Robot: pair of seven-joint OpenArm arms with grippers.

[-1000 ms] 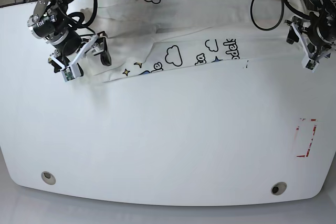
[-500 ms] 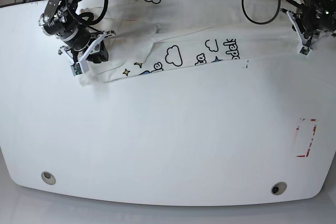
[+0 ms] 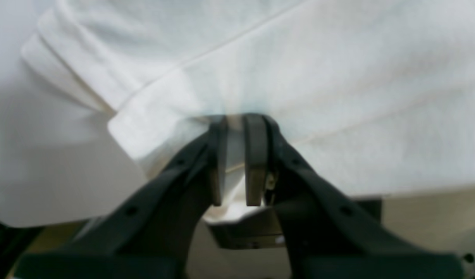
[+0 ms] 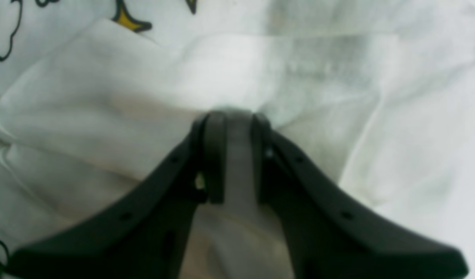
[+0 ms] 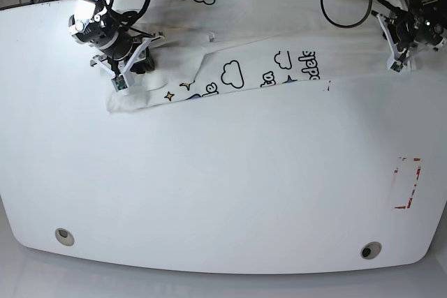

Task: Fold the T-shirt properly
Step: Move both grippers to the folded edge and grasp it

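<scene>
the t-shirt (image 5: 230,54) is lying along the far edge of the white table (image 5: 223,186), folded into a long band w/ its near edge running slanted from lower left to upper right in base view. print is showing along that edge: black-outlined clouds, small stars, black-outlined letters. rest of the cloth is plain white, creased near the left end.

right gripper (image 4: 231,155) is sitting at the shirt's left end in base view (image 5: 129,68), fingers (image 4: 214,155) nearly together and pinching a ridge of white fabric between them. wrist cam is showing layered folds around it, a yellow star tip + part of a cloud outline at top left.

left gripper (image 3: 237,162) is sitting at the opposite end, by the table's far right corner in base view (image 5: 401,50). its fingers (image 3: 255,159) are drawn close w/ a thin fold of cloth caught between; a hemmed sleeve edge is lying just left of them, table edge showing below.

a red-outlined rectangle (image 5: 407,183) is marking the table near its right side, well apart from the shirt.
</scene>
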